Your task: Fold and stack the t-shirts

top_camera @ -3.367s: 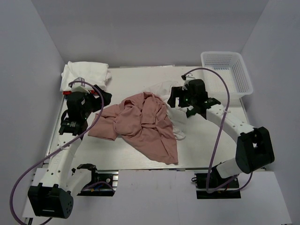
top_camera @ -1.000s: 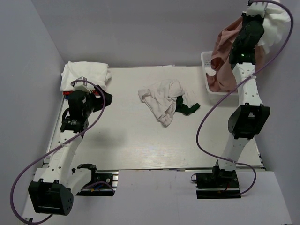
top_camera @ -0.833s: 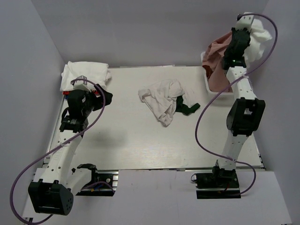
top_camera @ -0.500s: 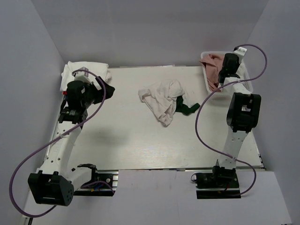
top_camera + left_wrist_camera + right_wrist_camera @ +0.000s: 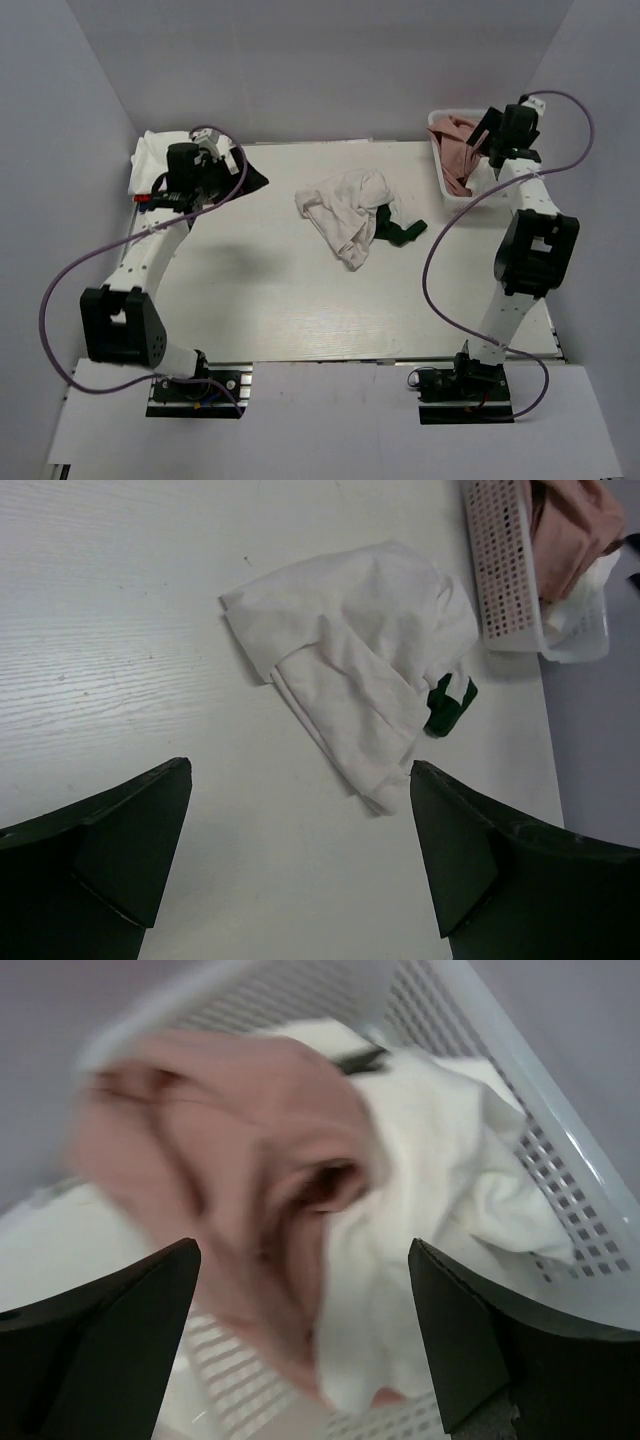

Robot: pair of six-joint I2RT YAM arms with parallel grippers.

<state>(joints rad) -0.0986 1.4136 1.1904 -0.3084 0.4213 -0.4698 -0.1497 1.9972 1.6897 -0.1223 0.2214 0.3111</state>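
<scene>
Right gripper (image 5: pixel 300 1350) gapes wide, empty, over the white lattice basket (image 5: pixel 560 1160) at the table's 2 o'clock. The basket holds the dusty pink t-shirt (image 5: pixel 230 1140) and white cloth (image 5: pixel 430 1190). Left gripper (image 5: pixel 300 880), equally spread and empty, hangs at 10 o'clock by a folded white t-shirt (image 5: pixel 150 155). On the pale wood-grain table (image 5: pixel 280 300), mid-surface, lies a crumpled white t-shirt (image 5: pixel 350 670) with a dark green t-shirt (image 5: pixel 450 700) at its 4 o'clock. Plain grey walls (image 5: pixel 320 70) surround.

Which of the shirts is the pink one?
The pink shirt is the one bunched in the white basket at the far right, beside white cloth. The crumpled white shirt and dark green shirt lie mid-table.
</scene>
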